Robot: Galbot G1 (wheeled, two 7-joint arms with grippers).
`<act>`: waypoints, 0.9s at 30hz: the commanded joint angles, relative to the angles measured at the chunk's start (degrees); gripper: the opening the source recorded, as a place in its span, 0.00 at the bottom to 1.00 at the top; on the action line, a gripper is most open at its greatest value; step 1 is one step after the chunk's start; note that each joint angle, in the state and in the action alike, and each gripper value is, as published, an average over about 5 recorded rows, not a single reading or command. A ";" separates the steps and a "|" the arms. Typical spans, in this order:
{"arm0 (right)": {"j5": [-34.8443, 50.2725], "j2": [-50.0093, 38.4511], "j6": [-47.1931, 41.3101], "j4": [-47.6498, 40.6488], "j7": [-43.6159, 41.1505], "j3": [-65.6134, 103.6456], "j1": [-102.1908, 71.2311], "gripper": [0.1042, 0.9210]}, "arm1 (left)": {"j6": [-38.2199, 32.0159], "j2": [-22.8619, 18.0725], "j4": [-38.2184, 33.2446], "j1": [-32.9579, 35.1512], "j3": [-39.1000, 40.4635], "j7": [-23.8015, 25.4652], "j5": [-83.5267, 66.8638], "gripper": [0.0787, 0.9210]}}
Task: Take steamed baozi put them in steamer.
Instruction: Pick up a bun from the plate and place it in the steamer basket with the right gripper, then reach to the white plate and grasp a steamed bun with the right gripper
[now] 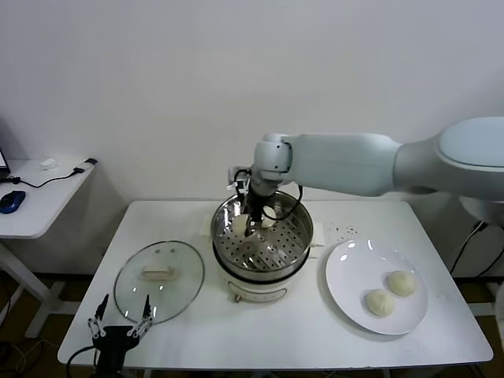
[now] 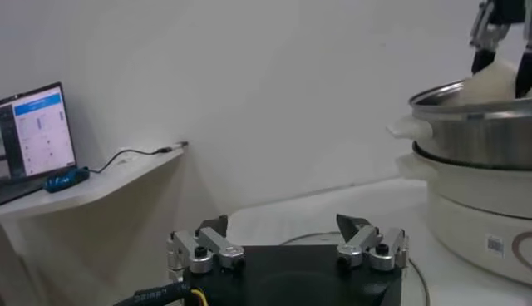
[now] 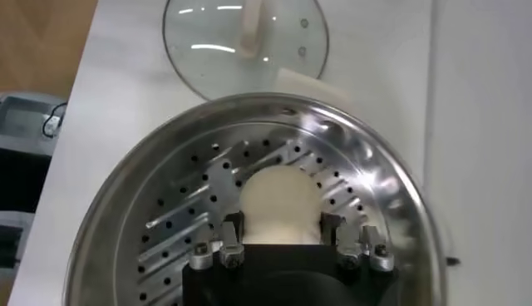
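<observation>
The right claw (image 1: 253, 226) is inside the steamer (image 1: 300, 223), reaching down from above, and it is clenched around one steamed baozi (image 3: 280, 204). In the right wrist view the two fingers (image 3: 230, 235) press on both sides of this bun, and the perforated tray (image 3: 187, 204) lies directly under the claw. Whether the bun already touches the tray or is a little above it, I cannot tell. Another pale bun (image 1: 240, 224) sits in the steamer just beside the claw, on its right side.

The steamer stands in the middle of the white worktop (image 1: 441, 315). To the right of the right claw and nearer to the robot is a white plate (image 1: 342, 279) with two more steamed baozi (image 1: 380, 302) on it, close together. To the left of this claw, also nearer to the robot, a round glass lid (image 1: 177, 295) with a white handle lies flat on the worktop.

The left claw (image 1: 120, 323) waits raised at the near edge of the worktop, just in front of the glass lid, well apart from the steamer. Its fingers (image 2: 204, 249) are spread wide and nothing is between them
</observation>
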 commanded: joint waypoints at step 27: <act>0.22 -8.15 1.22 3.53 -4.90 0.79 6.62 0.88 | -0.17 0.25 0.71 -0.30 -0.23 -0.05 0.33 0.88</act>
